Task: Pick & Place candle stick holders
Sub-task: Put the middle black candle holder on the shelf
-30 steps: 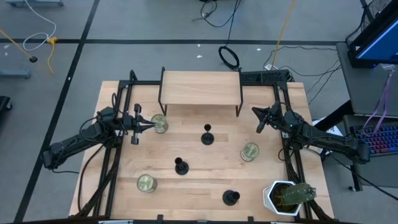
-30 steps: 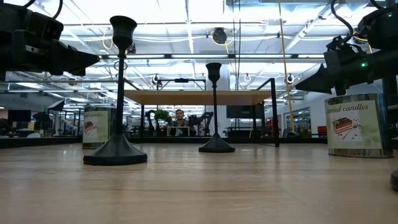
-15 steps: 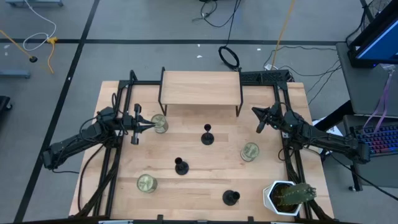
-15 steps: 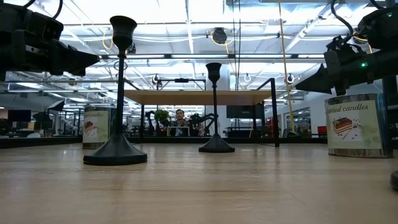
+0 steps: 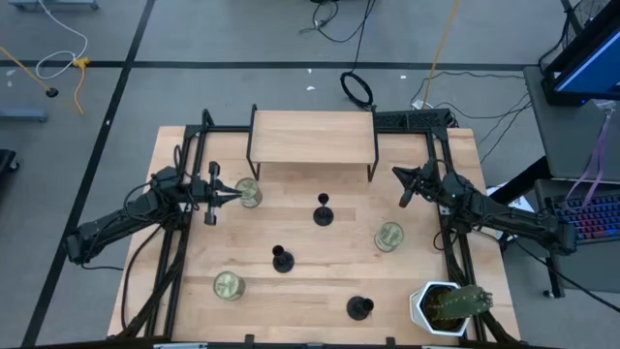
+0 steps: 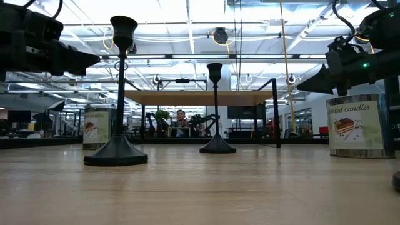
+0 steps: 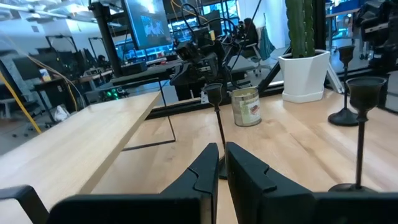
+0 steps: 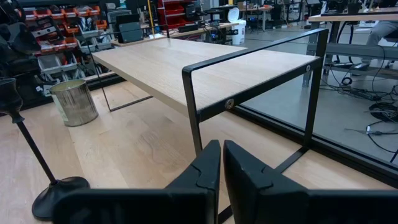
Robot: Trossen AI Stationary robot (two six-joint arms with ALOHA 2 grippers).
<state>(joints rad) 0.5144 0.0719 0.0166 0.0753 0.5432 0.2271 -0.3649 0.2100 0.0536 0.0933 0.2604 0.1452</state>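
Three matte-black candle stick holders stand upright on their round bases on the wooden table: one at the middle (image 5: pixel 323 213), one nearer the front (image 5: pixel 282 259), one at the front right (image 5: pixel 360 308). My left gripper (image 5: pixel 235 197) is shut and empty at the table's left, above the table beside a candle tin (image 5: pixel 249 192). In its wrist view (image 7: pixel 221 155) the fingers point at the middle holder (image 7: pixel 216 99). My right gripper (image 5: pixel 399 176) is shut and empty at the far right, near the shelf's leg (image 8: pixel 196 118).
A wooden shelf on a black frame (image 5: pixel 312 138) stands at the table's far middle. Two more candle tins stand at the front left (image 5: pixel 228 285) and at the right (image 5: pixel 389 236). A white pot with a cactus (image 5: pixel 448 305) stands at the front right corner.
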